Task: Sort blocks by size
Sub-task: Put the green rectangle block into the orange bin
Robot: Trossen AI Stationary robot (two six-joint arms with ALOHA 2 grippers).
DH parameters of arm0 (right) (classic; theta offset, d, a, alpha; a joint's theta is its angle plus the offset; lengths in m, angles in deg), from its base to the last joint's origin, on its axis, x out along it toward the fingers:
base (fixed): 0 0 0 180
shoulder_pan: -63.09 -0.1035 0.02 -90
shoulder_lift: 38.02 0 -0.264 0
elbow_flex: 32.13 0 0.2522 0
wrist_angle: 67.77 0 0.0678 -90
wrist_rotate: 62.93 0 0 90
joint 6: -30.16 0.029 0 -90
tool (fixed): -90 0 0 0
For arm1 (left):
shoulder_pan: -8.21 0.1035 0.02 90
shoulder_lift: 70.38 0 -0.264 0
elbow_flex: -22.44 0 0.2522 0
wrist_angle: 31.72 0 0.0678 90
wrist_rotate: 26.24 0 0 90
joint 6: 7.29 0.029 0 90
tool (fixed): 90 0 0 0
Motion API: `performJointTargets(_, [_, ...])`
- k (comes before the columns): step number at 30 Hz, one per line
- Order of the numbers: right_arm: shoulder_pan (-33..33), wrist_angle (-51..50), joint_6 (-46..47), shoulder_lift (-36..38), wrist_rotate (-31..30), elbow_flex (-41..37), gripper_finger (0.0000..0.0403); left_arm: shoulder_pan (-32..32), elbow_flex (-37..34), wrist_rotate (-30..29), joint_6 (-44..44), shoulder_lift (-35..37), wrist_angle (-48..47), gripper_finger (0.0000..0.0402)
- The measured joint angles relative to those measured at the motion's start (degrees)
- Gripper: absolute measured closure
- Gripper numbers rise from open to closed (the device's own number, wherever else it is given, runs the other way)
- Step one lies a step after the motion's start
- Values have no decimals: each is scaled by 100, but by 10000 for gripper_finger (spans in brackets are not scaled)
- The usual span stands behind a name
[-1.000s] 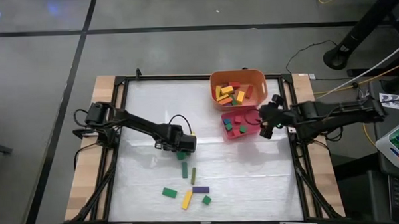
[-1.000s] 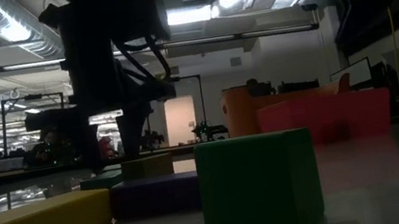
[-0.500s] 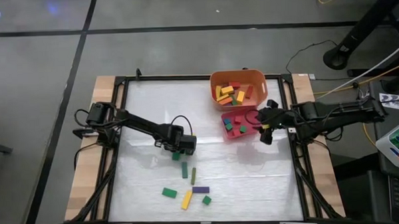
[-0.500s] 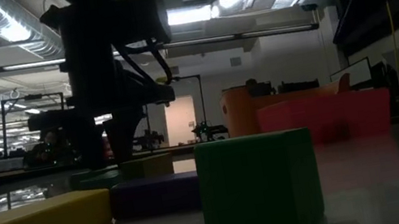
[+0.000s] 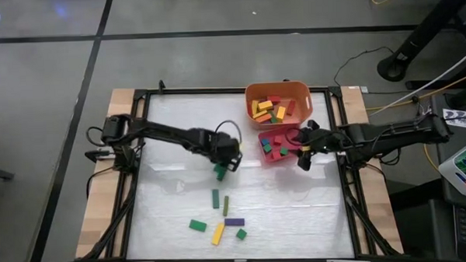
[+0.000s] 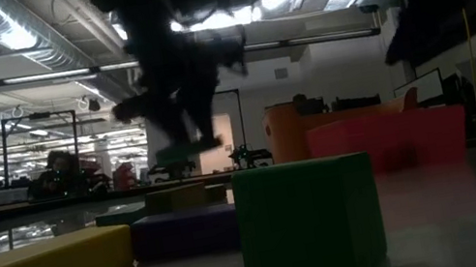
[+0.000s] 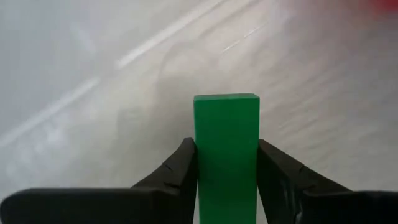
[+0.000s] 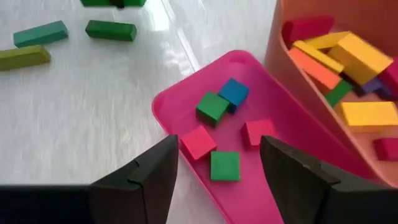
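My left gripper (image 5: 222,164) hangs above the middle of the table, shut on a green bar (image 7: 226,143). Below and nearer lie the other loose blocks: two green bars (image 5: 215,198), an olive bar (image 5: 225,205), a green block (image 5: 197,225), a purple bar (image 5: 235,222), a yellow bar (image 5: 218,233) and a green cube (image 5: 241,234). My right gripper (image 8: 214,155) stands open above the near right edge of the pink tray (image 8: 180,93). Green, blue and red cubes lie in that tray. The orange bin (image 5: 277,89) behind it holds longer blocks. My left gripper pinches the green bar's two long sides (image 7: 200,155) between its two fingers. The fingers come from above, pointing steeply down, and stand across the bar, whose free end (image 7: 226,102) sticks out sideways past the fingertips. The bar hangs clear of the table.
The white table top has a black frame (image 5: 144,150) around it and wooden boards outside that. The bin and the tray stand together at the far right. Bare table lies to the left and far side of the loose blocks.
My left gripper has risen and gone toward the table's far right, toward the bins, rolling about its wrist. The green bar has come up with it, lifted clear of the table. My right gripper has tipped downward and shifted a little toward the pink tray's near edge.
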State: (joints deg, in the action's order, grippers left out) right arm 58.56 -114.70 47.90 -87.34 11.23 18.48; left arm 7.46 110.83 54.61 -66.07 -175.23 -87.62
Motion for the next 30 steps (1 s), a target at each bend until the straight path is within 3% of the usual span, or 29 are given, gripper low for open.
performJointTargets(5, [0,1061,4,-3,2,-862,175,568,474,-20,1136,39,830,285])
performJointTargets(11, [0,2569,1,-2,220,-1661,175,1284,499,-20,2690,6,3916,284])
performJointTargets(14, [1,2998,-18,-4,287,-1799,175,1584,509,-22,3346,-74,4948,278])
performJointTargets(21, [7,3867,-906,-3,346,-1810,175,1919,506,-27,4440,-313,5650,255])
performJointTargets(30, [7,4271,-1676,-1,393,-1810,175,1949,497,-23,4847,-554,5749,206])
